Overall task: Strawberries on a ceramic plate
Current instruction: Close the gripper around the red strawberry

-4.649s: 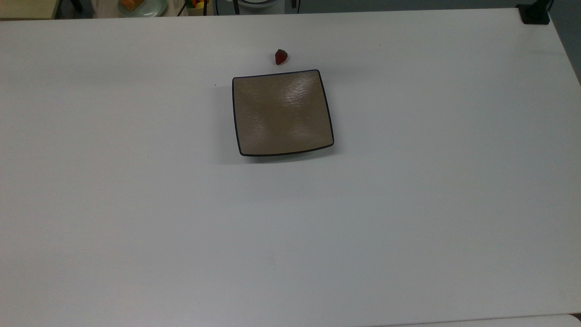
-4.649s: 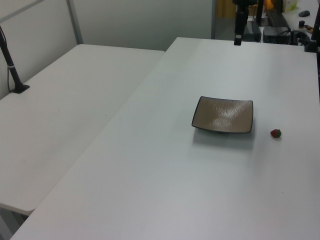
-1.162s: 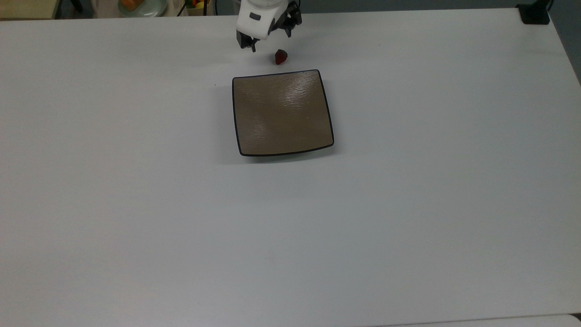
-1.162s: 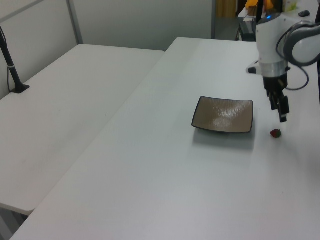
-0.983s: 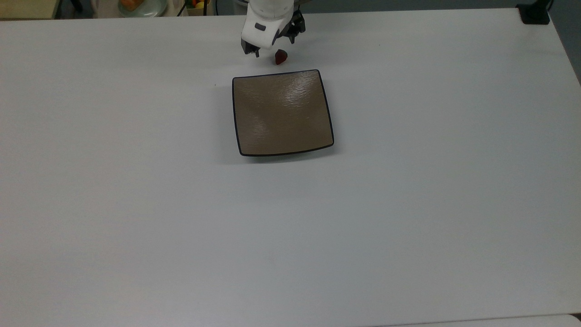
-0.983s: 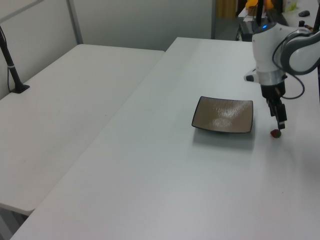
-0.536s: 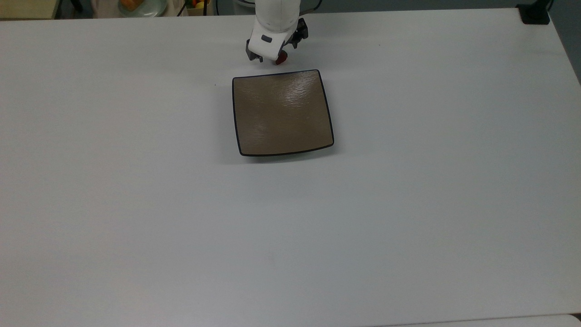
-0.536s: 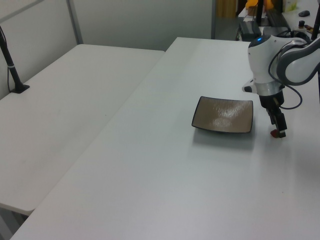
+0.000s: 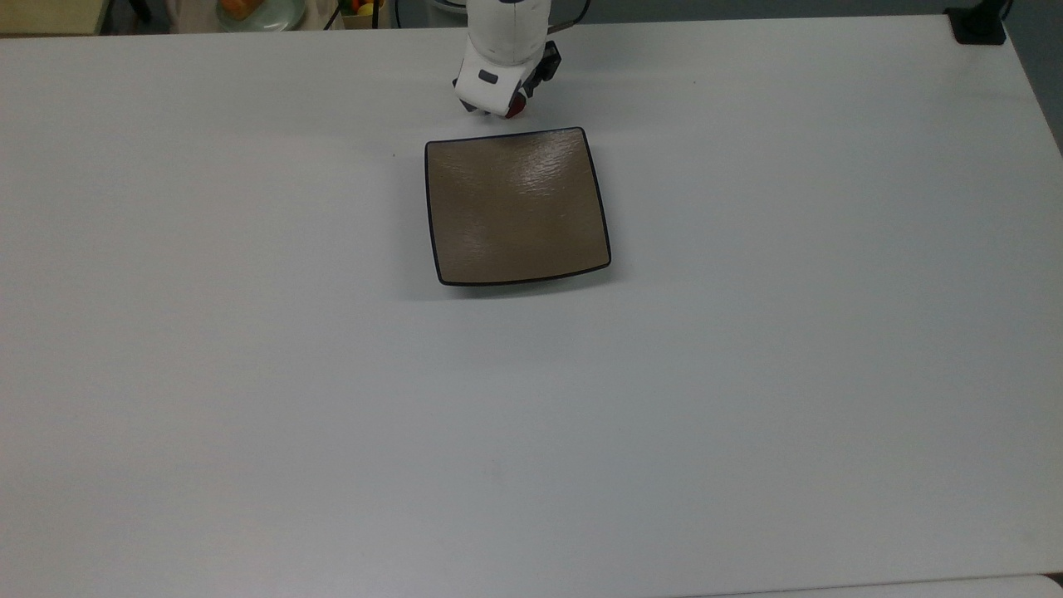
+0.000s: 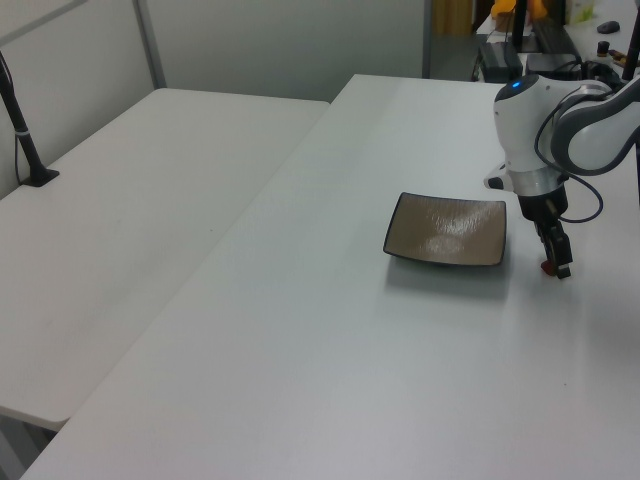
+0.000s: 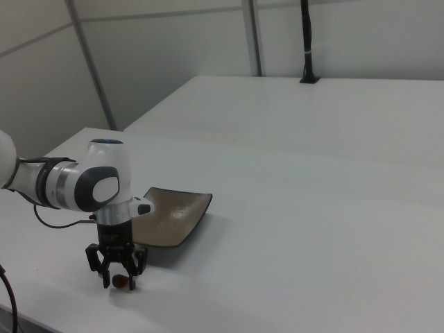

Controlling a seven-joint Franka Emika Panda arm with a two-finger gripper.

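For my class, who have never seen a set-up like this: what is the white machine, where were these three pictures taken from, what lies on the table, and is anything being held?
The white machine is a robot arm. At its tip sits a two-fingered pincer for grasping things.

All three pictures show one moment. The top view looks down on the white table. The left view and the right view look across it from opposite sides.

Two things matter on the table: a square brown plate with a thin black rim, and a small red strawberry lying just beyond one plate edge.

The pincer has been lowered over the strawberry, with a finger on either side, as the right view shows. The fruit seems to sit on the table, not lifted. The plate holds nothing.
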